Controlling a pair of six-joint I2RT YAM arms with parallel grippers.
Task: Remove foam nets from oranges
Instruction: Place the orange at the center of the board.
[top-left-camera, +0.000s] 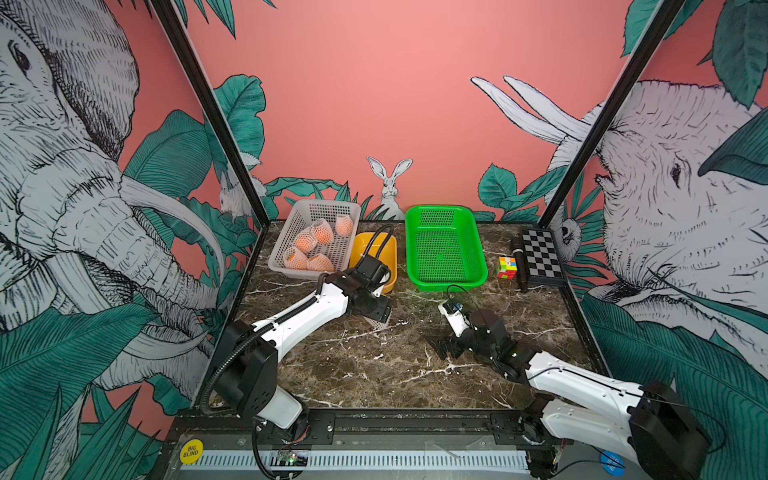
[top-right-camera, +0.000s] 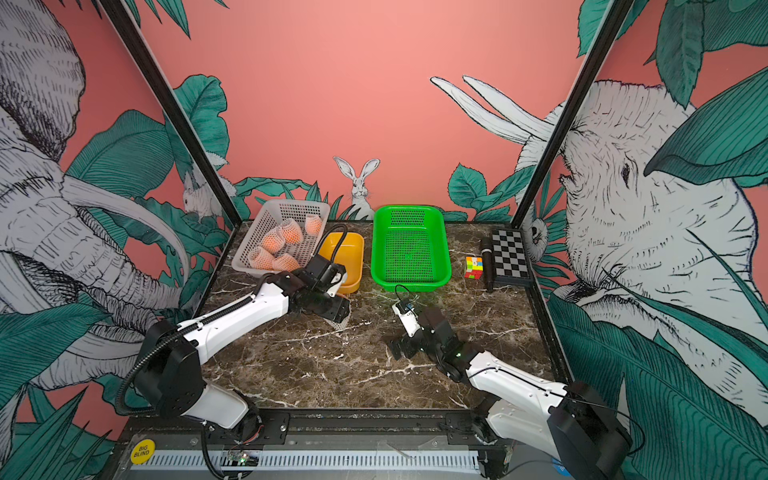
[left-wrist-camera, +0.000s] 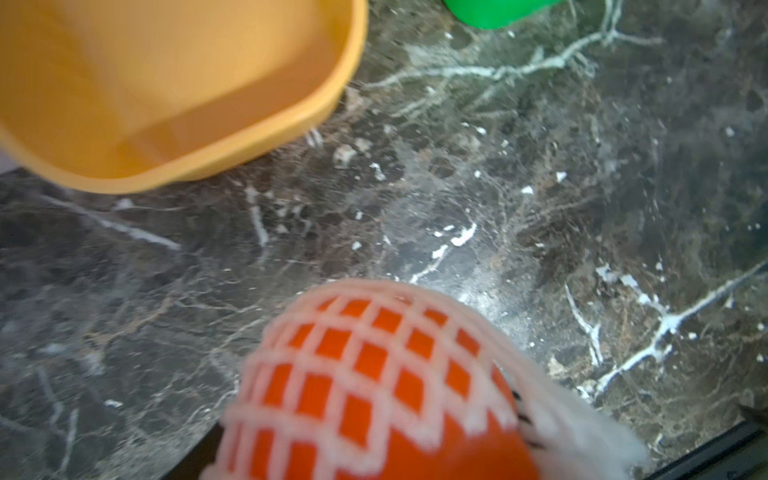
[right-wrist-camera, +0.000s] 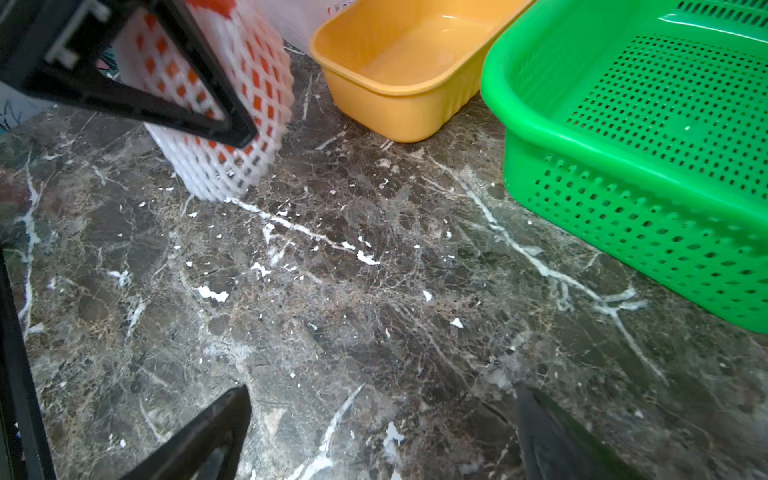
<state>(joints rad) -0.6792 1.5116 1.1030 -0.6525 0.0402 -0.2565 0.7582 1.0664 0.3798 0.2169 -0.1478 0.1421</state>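
net: soft white diamond-mesh foam, round orange inside, over the marble table by the smooth yellow tub | left claw clamped on it | right claw wide open, empty | 5 more netted in holey white basket | 1 green perforated tray

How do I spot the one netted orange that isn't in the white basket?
On the dark marble table, find the yellow tub between the white basket and the green basket. Just in front of it, the left claw grips a netted orange. Unlike the five others lying in the white basket, it is the only one outside.
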